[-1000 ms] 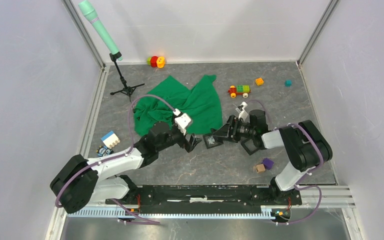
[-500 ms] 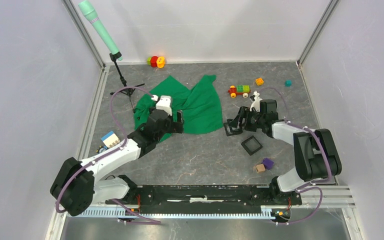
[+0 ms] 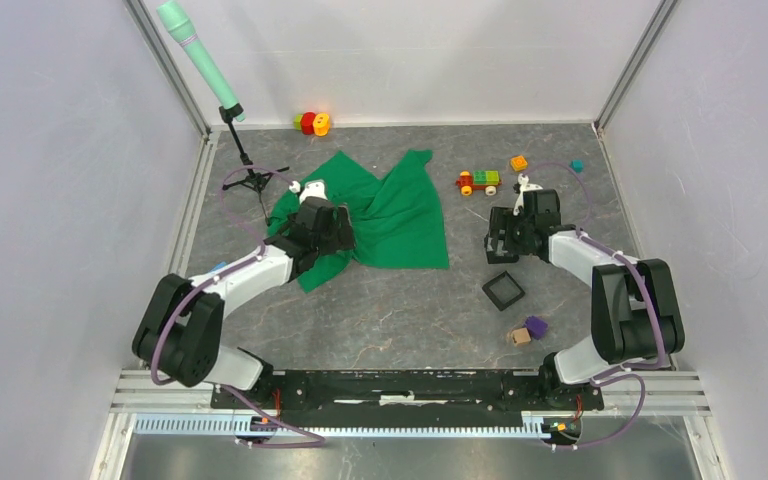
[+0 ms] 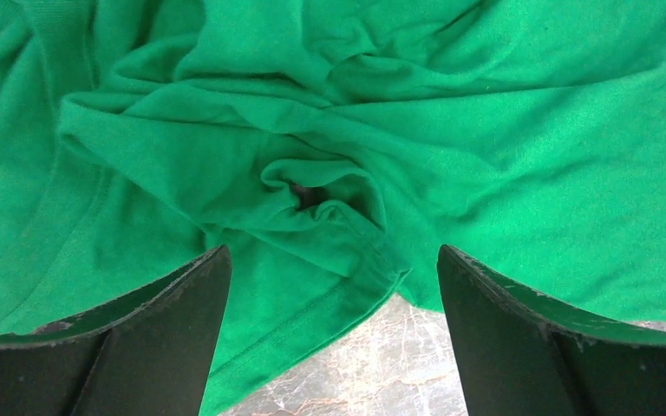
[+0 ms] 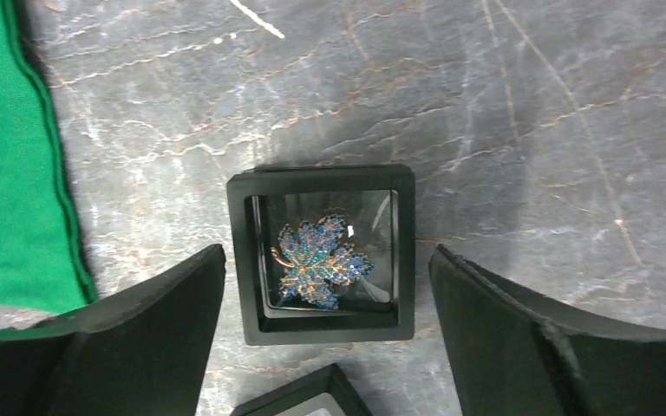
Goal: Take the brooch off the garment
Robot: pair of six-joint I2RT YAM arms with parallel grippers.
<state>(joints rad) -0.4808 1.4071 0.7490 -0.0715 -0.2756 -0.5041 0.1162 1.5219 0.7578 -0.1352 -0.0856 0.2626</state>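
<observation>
The green garment (image 3: 400, 215) lies crumpled at the back left and fills the left wrist view (image 4: 486, 130). My left gripper (image 3: 332, 228) hovers open and empty over its near hem (image 4: 331, 260). A small dark spot (image 4: 306, 194) sits in a fold ahead of it; I cannot tell what it is. The brooch shows in the right wrist view. My right gripper (image 3: 500, 245) is open (image 5: 325, 260) over a black square frame (image 5: 243, 260) lying on the table. The frame holds a blue-and-gold leaf-shaped brooch (image 5: 316, 260).
A second, empty black square frame (image 3: 503, 290) lies just nearer (image 5: 299, 394). Purple (image 3: 535, 326) and tan (image 3: 519, 337) cubes sit near the front right. A toy train (image 3: 478, 181), orange brick (image 3: 518, 162) and teal cube (image 3: 577, 166) lie behind. A tripod stand (image 3: 250, 170) stands at the back left.
My left gripper has swung from the table's middle up and left onto the garment. My right gripper has drawn back right with the leaf frame, which now lies on the table under it.
</observation>
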